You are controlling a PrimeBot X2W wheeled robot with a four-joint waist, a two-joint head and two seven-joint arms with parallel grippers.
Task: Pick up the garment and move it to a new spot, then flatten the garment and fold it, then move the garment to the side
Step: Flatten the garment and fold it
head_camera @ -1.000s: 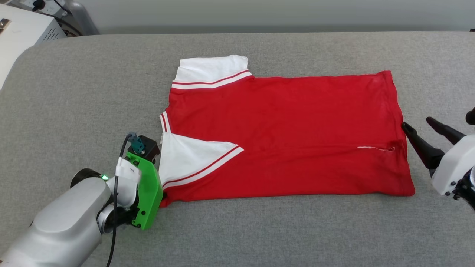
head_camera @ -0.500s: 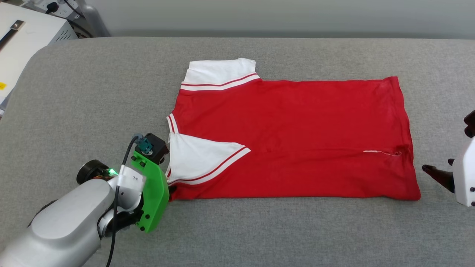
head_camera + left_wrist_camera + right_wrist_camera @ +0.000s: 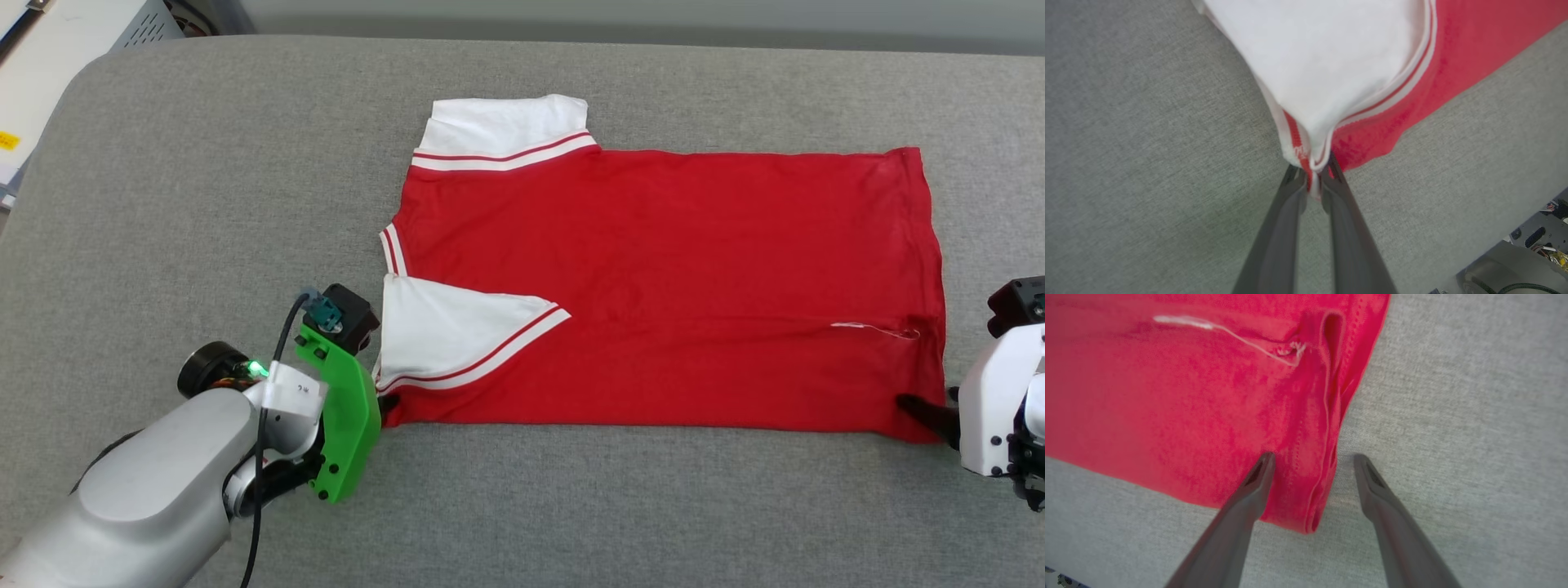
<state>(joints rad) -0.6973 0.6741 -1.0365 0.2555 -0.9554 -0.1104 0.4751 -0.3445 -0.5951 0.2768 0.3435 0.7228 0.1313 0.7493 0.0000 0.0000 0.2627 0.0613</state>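
1. The left gripper (image 3: 1312,173) is at the near left corner of the garment (image 3: 669,286). Its two fingers are pinched tight on the cloth there, where the near white sleeve (image 3: 457,335) meets the red edge. It probably holds this corner so it can lift it.
2. The right gripper (image 3: 1312,459) is at the garment's near right corner. Its fingers are wide apart, one over the red cloth and one over the grey table (image 3: 204,204) beside it. The hem corner sits between them, so it looks ready to close and grab.
3. The garment lies spread flat on the table. The near sleeve is folded in on top of the red part.
4. The far sleeve (image 3: 506,126) sticks out past the garment's far left corner. It is not folded in yet.
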